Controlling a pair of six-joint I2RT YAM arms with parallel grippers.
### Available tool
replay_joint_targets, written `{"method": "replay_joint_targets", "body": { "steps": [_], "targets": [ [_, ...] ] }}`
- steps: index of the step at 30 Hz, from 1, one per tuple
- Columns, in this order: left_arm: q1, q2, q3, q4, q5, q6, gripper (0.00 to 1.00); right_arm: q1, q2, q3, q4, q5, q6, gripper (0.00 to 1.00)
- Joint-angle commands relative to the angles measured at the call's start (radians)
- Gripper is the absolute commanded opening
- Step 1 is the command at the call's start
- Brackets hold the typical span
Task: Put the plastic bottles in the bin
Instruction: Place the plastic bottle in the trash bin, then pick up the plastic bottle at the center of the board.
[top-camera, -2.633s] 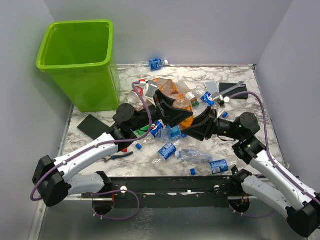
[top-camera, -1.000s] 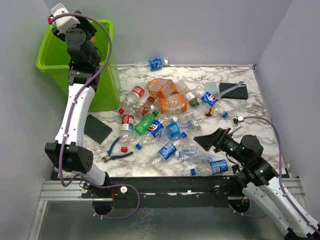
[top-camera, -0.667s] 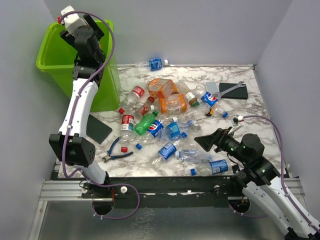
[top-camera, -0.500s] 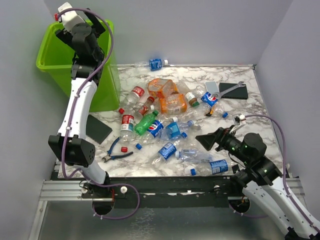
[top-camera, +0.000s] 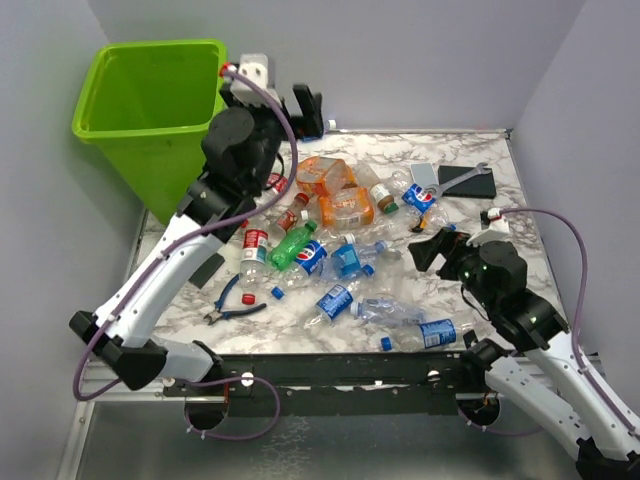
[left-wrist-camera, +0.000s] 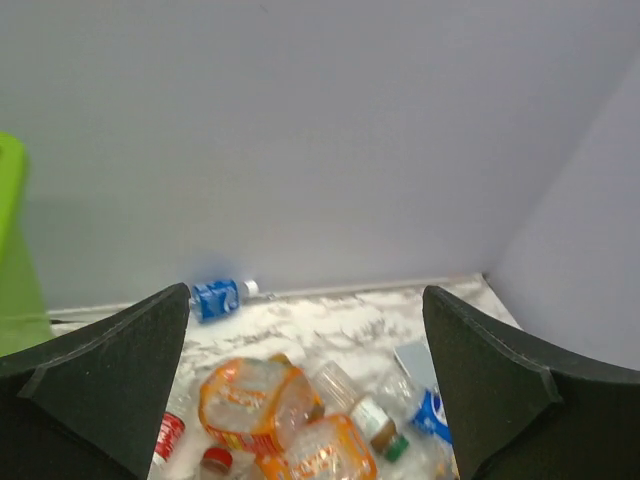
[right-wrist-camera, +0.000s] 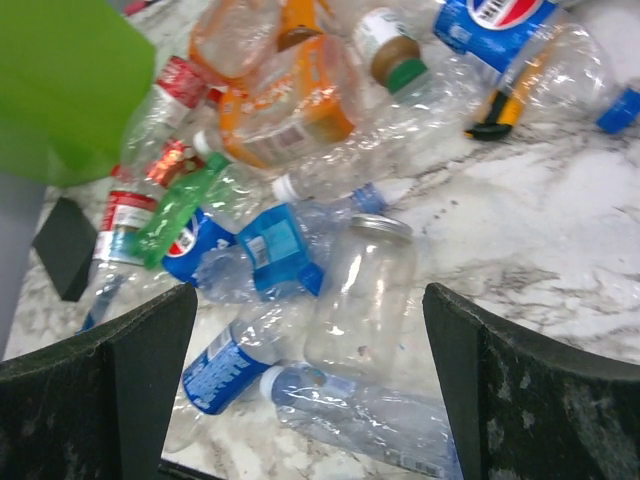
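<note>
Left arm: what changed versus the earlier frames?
The left gripper swung from above the tall lime-green plastic bin back right, over the pile of plastic bottles; it is open and empty. The right gripper, open, pulled back from the pile, then edged slightly forward. Bottles, bin and blue-handled pliers stayed put.

A lab test cell: plain grey walls box in a marble-patterned table on aluminium rails.
</note>
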Motion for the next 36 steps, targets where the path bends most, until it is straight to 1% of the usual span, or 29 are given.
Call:
{"method": "replay_joint_targets", "body": {
  "steps": [1, 3, 8, 12, 16, 17, 19, 21, 22, 23, 25, 27, 29, 30, 32, 36],
  "targets": [
    [-0.073, -0.08, -0.258, -0.083, 0.23, -0.01, 0.99, 0.002, 0.048, 0.012, -0.091, 0.181, 0.042, 0.98],
    [-0.092, -0.117, -0.379, -0.084, 0.305, -0.017, 0.99, 0.0, 0.072, 0.0, -0.085, 0.198, 0.065, 0.97],
    [-0.097, -0.193, -0.618, -0.079, 0.336, -0.073, 0.99, 0.0, 0.128, -0.021, -0.08, 0.169, 0.127, 0.97],
    [-0.097, -0.245, -0.756, -0.016, 0.369, -0.106, 0.99, -0.001, 0.145, -0.053, -0.12, 0.167, 0.206, 0.97],
    [-0.098, -0.282, -0.868, 0.077, 0.369, -0.14, 0.99, -0.014, 0.152, -0.087, -0.071, 0.233, 0.239, 0.97],
    [-0.097, -0.289, -0.888, 0.088, 0.368, -0.144, 0.99, -0.03, 0.169, -0.085, -0.043, 0.246, 0.229, 0.97],
    [-0.097, -0.305, -0.92, 0.118, 0.338, -0.154, 0.99, -0.111, 0.229, -0.069, 0.032, 0.228, 0.181, 0.96],
    [-0.097, -0.337, -0.957, 0.129, 0.24, -0.205, 0.99, -0.244, 0.321, -0.045, 0.109, 0.136, 0.139, 0.93],
    [-0.098, -0.361, -0.979, 0.146, 0.212, -0.217, 0.99, -0.312, 0.365, -0.039, 0.148, 0.092, 0.129, 0.92],
    [-0.097, -0.385, -1.002, 0.159, 0.198, -0.226, 0.99, -0.367, 0.407, -0.038, 0.205, 0.053, 0.117, 0.91],
    [-0.097, -0.429, -1.026, 0.181, 0.187, -0.228, 0.99, -0.43, 0.476, -0.042, 0.322, 0.008, 0.102, 0.91],
    [-0.098, -0.456, -1.042, 0.196, 0.181, -0.214, 0.99, -0.452, 0.543, -0.042, 0.462, -0.026, 0.068, 0.91],
    [-0.099, -0.464, -1.046, 0.194, 0.164, -0.209, 0.99, -0.456, 0.622, -0.032, 0.585, -0.005, 0.026, 0.92],
    [-0.098, -0.464, -1.047, 0.195, 0.163, -0.211, 0.99, -0.463, 0.69, -0.021, 0.624, -0.007, 0.011, 0.93],
    [-0.098, -0.457, -1.045, 0.192, 0.173, -0.215, 0.99, -0.475, 0.793, 0.016, 0.675, -0.022, -0.006, 0.94],
    [-0.1, -0.449, -1.039, 0.185, 0.193, -0.219, 0.99, -0.487, 0.952, 0.093, 0.71, -0.048, -0.038, 0.96]
  ]
}}
